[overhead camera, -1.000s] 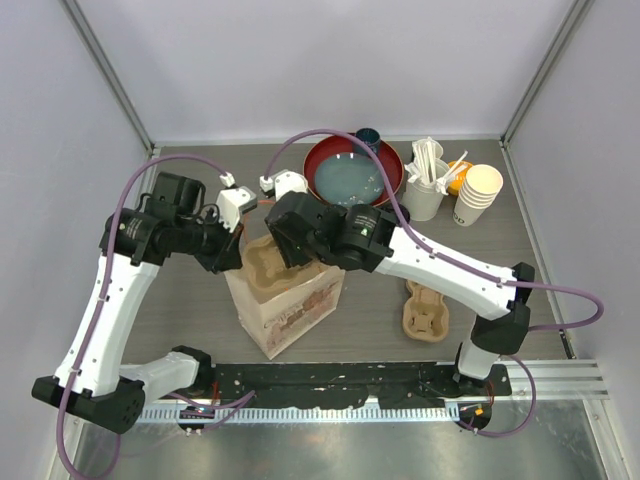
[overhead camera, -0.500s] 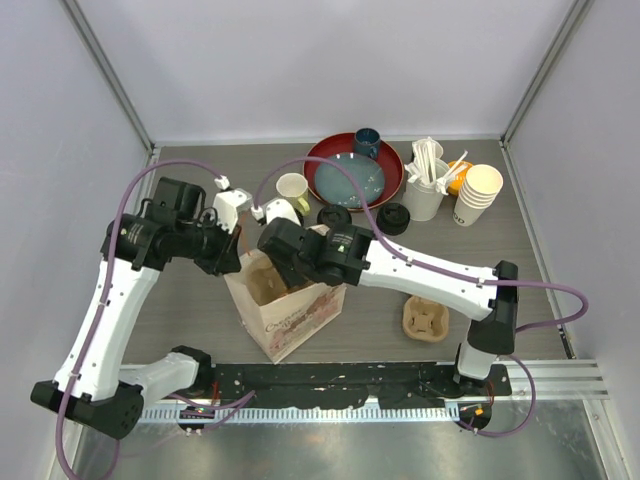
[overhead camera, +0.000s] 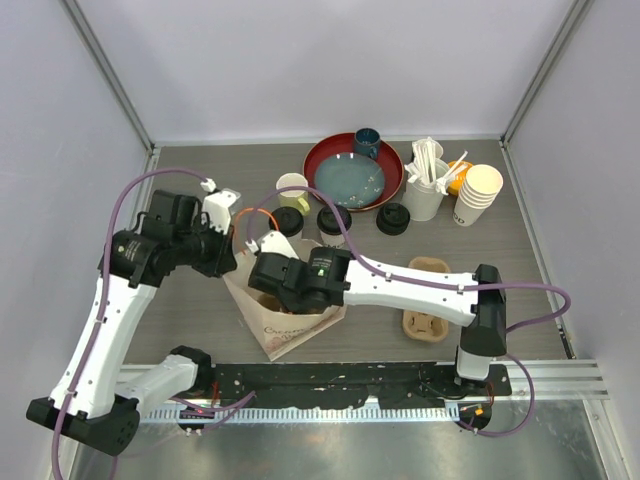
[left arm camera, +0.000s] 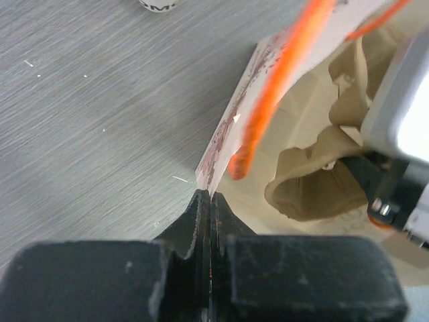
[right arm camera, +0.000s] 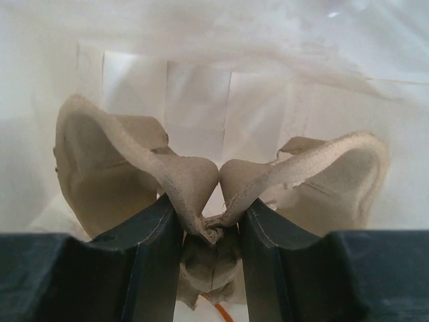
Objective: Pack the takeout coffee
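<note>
**Fingers sink the carrier into the bag**

Right fingers point(right arm camera: 209, 209) pinch the middle ridge of a pulp carrier point(right arm camera: 114, 157), one finger on each side of the fold. They now sit deep inside the paper bag point(overhead camera: 300, 322). A second ago the carrier was over the bag's mouth, and half a second ago it was partly in. The right arm has come down and toward the near edge with it.

Left fingers point(left arm camera: 206, 202) are pressed together on the bag's rim, just beside its orange handle point(left arm camera: 285, 74). They still hold the bag's left side as they did in both earlier views.

The takeout coffee point(overhead camera: 333, 221) stands on the counter point(overhead camera: 380, 342), outside the bag and just behind its mouth. The second cup point(overhead camera: 393, 218) is to its right. Both wear black lids and stand near the front of the red plate point(overhead camera: 352, 170). The arm hid them a second ago, and they have not moved since they came into view.

A spare carrier point(overhead camera: 425, 320) lies on the counter to the right of the bag
</note>
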`<state>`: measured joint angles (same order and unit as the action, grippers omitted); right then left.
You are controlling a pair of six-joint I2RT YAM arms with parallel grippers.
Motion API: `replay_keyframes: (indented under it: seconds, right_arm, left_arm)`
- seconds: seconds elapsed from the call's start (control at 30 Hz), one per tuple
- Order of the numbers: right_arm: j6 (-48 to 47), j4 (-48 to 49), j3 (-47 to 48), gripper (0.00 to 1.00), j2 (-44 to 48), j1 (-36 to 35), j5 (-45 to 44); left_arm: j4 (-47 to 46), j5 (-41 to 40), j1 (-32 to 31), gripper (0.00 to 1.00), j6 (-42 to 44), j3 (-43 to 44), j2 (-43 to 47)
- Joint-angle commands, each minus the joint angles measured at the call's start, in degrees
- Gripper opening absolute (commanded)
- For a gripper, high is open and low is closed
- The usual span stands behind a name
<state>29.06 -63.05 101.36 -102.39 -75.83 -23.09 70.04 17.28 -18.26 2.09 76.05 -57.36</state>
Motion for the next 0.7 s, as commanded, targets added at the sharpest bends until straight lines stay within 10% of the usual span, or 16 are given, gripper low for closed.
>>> replay_keyframes:
  seconds: [0.0,0.67]
  right_arm:
    - [0.1,-1.0,-3.0,0.41,0.3,-1.0,-0.8]
    - [1.8,3.7,-11.5,0.42,-6.3,4.9,10.1]
  left_arm:
    - [-6.7,-6.7,0.2,0.0,-3.8,0.1,1.2]
    - [-7.5,11.5,0.2,0.0,-4.7,-2.3,3.7]
